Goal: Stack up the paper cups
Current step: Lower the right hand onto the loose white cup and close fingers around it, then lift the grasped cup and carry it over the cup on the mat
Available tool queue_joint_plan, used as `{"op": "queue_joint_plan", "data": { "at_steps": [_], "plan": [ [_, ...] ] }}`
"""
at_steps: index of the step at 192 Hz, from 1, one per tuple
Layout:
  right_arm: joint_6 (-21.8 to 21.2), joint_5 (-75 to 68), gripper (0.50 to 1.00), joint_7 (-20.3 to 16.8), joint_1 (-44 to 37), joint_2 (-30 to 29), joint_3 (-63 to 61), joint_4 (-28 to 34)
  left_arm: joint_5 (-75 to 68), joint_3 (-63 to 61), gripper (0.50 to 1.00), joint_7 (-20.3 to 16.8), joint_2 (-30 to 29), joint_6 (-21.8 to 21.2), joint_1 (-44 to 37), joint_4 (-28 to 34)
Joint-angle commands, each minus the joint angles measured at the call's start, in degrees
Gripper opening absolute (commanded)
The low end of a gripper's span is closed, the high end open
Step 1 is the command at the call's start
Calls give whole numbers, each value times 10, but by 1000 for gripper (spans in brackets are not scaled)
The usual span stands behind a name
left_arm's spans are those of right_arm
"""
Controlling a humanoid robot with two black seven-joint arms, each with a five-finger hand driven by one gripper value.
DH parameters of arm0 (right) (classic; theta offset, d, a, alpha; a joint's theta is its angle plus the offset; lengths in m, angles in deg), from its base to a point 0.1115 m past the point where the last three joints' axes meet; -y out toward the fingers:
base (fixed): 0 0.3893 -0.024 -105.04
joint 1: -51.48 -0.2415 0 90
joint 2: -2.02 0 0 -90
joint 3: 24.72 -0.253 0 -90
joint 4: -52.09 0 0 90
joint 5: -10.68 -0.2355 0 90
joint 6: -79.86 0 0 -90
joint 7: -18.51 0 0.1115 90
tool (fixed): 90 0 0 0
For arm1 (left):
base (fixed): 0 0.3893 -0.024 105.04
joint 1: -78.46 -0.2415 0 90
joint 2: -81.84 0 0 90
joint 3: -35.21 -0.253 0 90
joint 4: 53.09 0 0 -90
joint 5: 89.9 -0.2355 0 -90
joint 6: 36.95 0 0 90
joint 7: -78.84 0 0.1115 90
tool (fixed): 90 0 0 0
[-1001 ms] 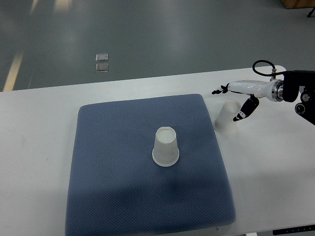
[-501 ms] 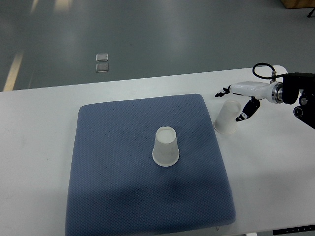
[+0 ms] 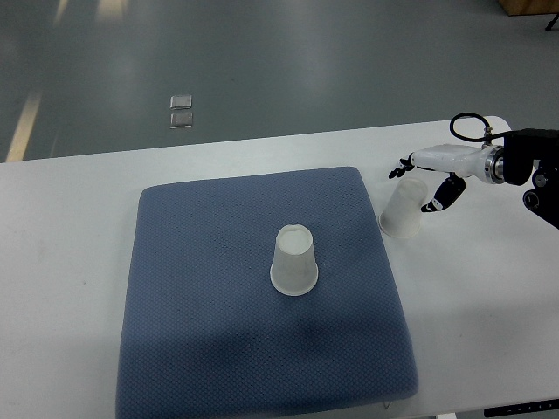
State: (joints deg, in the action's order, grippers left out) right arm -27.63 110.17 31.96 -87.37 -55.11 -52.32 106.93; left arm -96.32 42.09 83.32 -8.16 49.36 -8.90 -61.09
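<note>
Two paper cups in play, neither stacked yet. Inverted cup (image 3: pixel 294 261) stands base-up near the middle of the blue mat (image 3: pixel 201 288). Second cup (image 3: pixel 405 210) is off the mat on the white table (image 3: pixel 70 262), just past the mat's right edge, roughly 2 o'clock from the mat cup. It's upright, wide mouth down and base up.

Right hand (image 3: pixel 426 183) comes in from the right edge and sits at the upper-right end of that table cup. Fingers are spread, one dark-tipped set (image 3: pixel 403 166) pointing toward 9 o'clock above the cup, another (image 3: pixel 437 201) hanging down by the cup's 3 o'clock side. Not gripping anything; can't tell if a fingertip touches the cup wall.

Change over the last second: hand has sunk a little and its fingers are closing around the cup. A second ago it was in nearly the same spot, already bracketing the far end. Cup itself hasn't visibly moved. Mat cup also unchanged.

My read: that's the hand closing to grasp the cup, which is progress. Task is effectively at step one, since the table cup still needs a grasp before it can go over the mat cup. A thin paper cup will likely tip or crush if the fingers close off-centre.

Left arm isn't in frame. Small clear square object (image 3: pixel 182 112) on the floor beyond the table, irrelevant.
</note>
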Motion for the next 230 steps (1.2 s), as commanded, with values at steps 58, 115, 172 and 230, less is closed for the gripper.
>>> {"op": "queue_joint_plan", "data": {
  "at_steps": [58, 115, 172, 230],
  "plan": [
    [0, 0, 762, 10, -2, 0, 7, 3, 0, 0, 1000, 0, 0, 0, 0, 0],
    [0, 2, 570, 11, -4, 1, 8, 4, 0, 0, 1000, 0, 0, 0, 0, 0],
    [-15, -23, 539, 18, -76, 21, -2, 40, 0, 1, 1000, 0, 0, 0, 0, 0],
    [-90, -150, 537, 11, -193, 64, -3, 162, 0, 0, 1000, 0, 0, 0, 0, 0]
  ]
}}
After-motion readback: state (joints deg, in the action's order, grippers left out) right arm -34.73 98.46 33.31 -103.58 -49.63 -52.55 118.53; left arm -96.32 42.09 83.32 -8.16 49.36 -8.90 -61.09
